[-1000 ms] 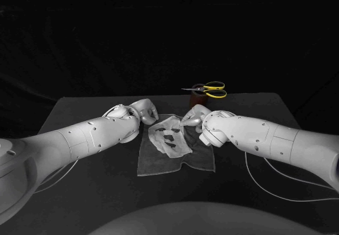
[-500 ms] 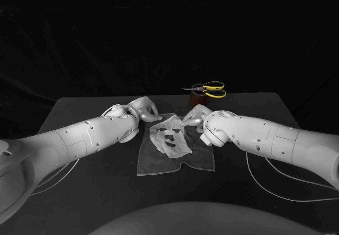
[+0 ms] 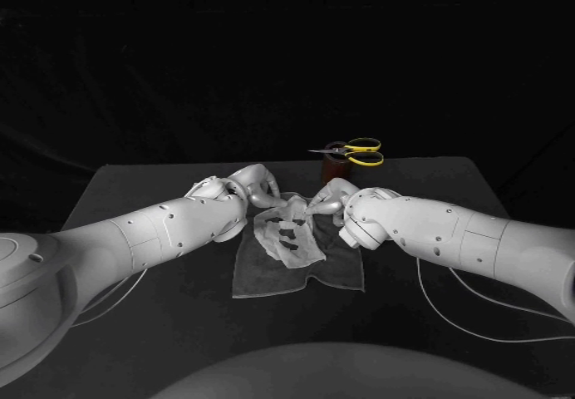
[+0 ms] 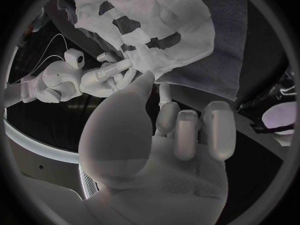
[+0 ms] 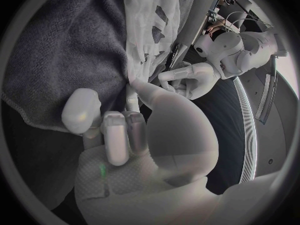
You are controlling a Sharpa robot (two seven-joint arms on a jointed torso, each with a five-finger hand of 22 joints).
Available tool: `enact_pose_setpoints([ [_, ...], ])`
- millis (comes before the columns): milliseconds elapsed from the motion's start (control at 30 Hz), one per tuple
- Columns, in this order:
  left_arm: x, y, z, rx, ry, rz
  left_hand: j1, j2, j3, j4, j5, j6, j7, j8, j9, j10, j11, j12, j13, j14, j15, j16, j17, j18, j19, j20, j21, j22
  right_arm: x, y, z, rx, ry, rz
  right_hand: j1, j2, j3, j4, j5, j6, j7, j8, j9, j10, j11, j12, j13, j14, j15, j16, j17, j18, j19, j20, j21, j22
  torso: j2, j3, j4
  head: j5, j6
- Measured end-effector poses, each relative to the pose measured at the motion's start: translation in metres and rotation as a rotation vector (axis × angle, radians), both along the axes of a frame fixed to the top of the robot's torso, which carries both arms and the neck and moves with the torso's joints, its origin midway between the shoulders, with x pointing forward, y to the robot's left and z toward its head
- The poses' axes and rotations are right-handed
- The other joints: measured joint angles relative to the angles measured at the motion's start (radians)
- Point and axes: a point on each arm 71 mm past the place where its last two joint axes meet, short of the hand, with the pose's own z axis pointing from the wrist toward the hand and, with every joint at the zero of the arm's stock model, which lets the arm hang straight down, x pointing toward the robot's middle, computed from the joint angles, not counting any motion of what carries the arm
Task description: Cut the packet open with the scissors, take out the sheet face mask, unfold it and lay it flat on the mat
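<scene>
The white sheet mask (image 3: 287,235) lies partly unfolded on the grey mat (image 3: 341,270) at the table's middle, its eye and mouth holes showing dark. My left hand (image 3: 255,188) is at the mask's far left corner, with thumb and a finger closed on its edge (image 4: 152,78). From the other side my right hand (image 3: 331,199) pinches the far right edge of the mask (image 5: 131,81). The left wrist view shows the right hand (image 4: 103,78) gripping the mask (image 4: 140,20) over the mat (image 4: 215,45). The right wrist view shows the left hand (image 5: 190,79) at the mask (image 5: 150,30).
Yellow-handled scissors (image 3: 355,151) lie across the top of a brown holder (image 3: 333,169) at the table's far edge, just behind my right hand. Thin white cables (image 3: 461,303) trail across the table under the right arm.
My left hand has shifted right, onto the mask's far left corner. The far edge of the mask has risen slightly between the two hands. The right hand has barely moved.
</scene>
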Motion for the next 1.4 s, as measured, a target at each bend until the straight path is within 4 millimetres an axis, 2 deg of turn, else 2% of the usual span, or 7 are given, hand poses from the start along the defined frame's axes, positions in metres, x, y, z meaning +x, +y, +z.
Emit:
enact_pose_setpoints([
  [267, -0.001, -0.01, -0.003, 0.017, -0.007, -0.018, 0.039, 0.01, -0.027, 0.003, 0.0, -0.021, 0.009, -0.007, -0.001, -0.033, 0.007, -0.025, -0.054, 0.0, 0.0, -0.002, 0.0, 0.0, -0.003, -0.003, 0.0, 0.0, -0.001, 0.0, 0.0, 0.002, -0.002, 0.002, -0.003, -0.003, 0.004, -0.004, 0.0, 0.0, 0.0, 0.0, 0.0, 0.0, 0.0, 0.0, -0.001, -0.001, 0.001, 0.004, 0.0, 0.0, 0.0, 0.0, 0.0, 0.0, 0.001, 0.0007, -0.0006, -0.001, 0.0],
  [367, -0.001, -0.012, -0.005, 0.027, -0.01, -0.023, 0.049, 0.01, -0.05, 0.01, 0.0, -0.047, 0.02, -0.032, -0.011, -0.05, 0.017, -0.039, -0.071, 0.0, 0.0, -0.003, 0.0, 0.0, -0.003, -0.003, -0.004, 0.0, -0.001, 0.0, 0.001, 0.003, -0.002, 0.002, -0.008, -0.008, 0.004, -0.004, 0.004, 0.0, 0.0, 0.0, 0.0, 0.0, 0.0, 0.0, -0.001, -0.002, 0.002, 0.004, 0.001, 0.0, 0.0, 0.0, 0.0, 0.0, 0.001, 0.0005, -0.0011, -0.002, 0.0],
  [500, -0.001, -0.013, -0.005, 0.04, -0.018, -0.029, 0.079, 0.019, -0.087, 0.021, 0.0, -0.091, 0.044, -0.076, -0.033, -0.076, 0.04, -0.055, -0.099, 0.001, 0.024, -0.003, 0.0, 0.0, 0.001, 0.012, -0.014, -0.001, -0.001, -0.001, 0.001, 0.003, -0.003, 0.001, -0.008, -0.008, 0.004, -0.004, 0.004, 0.0, -0.001, 0.0, 0.001, 0.0, 0.0, 0.0, 0.0, -0.002, 0.002, 0.004, 0.001, 0.0, 0.0, 0.0, 0.0, 0.0, 0.001, 0.0005, -0.0012, -0.004, 0.0],
  [567, -0.001, -0.012, -0.005, 0.047, -0.021, -0.031, 0.088, 0.026, -0.099, 0.022, 0.0, -0.099, 0.052, -0.088, -0.04, -0.083, 0.047, -0.058, -0.104, 0.0, 0.026, -0.003, 0.0, 0.0, -0.003, 0.016, -0.018, -0.001, -0.001, -0.001, 0.001, 0.002, -0.003, 0.0, -0.008, -0.008, 0.009, -0.004, 0.004, 0.0, -0.001, 0.0, 0.001, 0.0, 0.0, 0.0, 0.0, -0.002, 0.002, 0.004, 0.001, 0.0, 0.0, 0.0, 0.0, 0.0, 0.001, 0.0005, -0.0007, -0.005, 0.0],
  [867, -0.003, -0.01, -0.006, 0.079, -0.036, -0.049, 0.139, 0.05, -0.101, 0.022, 0.0, -0.1, 0.054, -0.101, -0.056, -0.095, 0.052, -0.062, -0.112, 0.0, 0.033, -0.003, 0.0, 0.0, -0.003, 0.023, -0.019, -0.001, -0.001, -0.004, 0.001, 0.001, -0.005, -0.005, -0.009, -0.009, 0.012, -0.007, 0.003, 0.001, 0.0, -0.001, 0.001, 0.0, 0.0, -0.001, 0.0, -0.002, 0.002, 0.003, 0.001, 0.0, 0.0, 0.0, 0.0, -0.001, 0.001, 0.0, 0.0013, -0.007, 0.0],
  [1100, -0.004, -0.009, -0.007, 0.1, -0.042, -0.057, 0.179, 0.081, -0.061, 0.014, 0.0, -0.084, 0.058, -0.122, -0.075, -0.095, 0.052, -0.063, -0.103, 0.0, 0.033, 0.0, 0.0, 0.0, 0.001, 0.026, -0.019, 0.0, -0.001, -0.005, 0.001, 0.0, -0.007, -0.008, -0.009, -0.009, 0.014, -0.008, 0.003, 0.002, 0.001, 0.003, 0.001, 0.0, 0.0, -0.002, 0.0, -0.002, 0.002, 0.0, 0.0, -0.001, 0.0, 0.0, -0.001, 0.0, 0.001, -0.0012, 0.0016, -0.005, 0.0],
  [1400, -0.005, -0.009, -0.008, 0.115, -0.041, -0.062, 0.188, 0.061, 0.066, 0.017, 0.0, -0.039, 0.058, -0.182, -0.135, -0.082, 0.046, -0.058, -0.095, 0.0, 0.033, 0.0, 0.0, 0.0, 0.001, 0.026, -0.014, 0.0, -0.001, -0.006, 0.001, 0.0, -0.009, -0.012, -0.008, -0.009, 0.015, -0.009, 0.001, 0.002, 0.001, 0.003, 0.001, 0.0, 0.0, 0.0, -0.001, -0.001, 0.001, 0.004, 0.0, -0.001, -0.002, 0.002, -0.001, 0.0, 0.001, -0.0012, 0.0012, -0.004, 0.0],
])
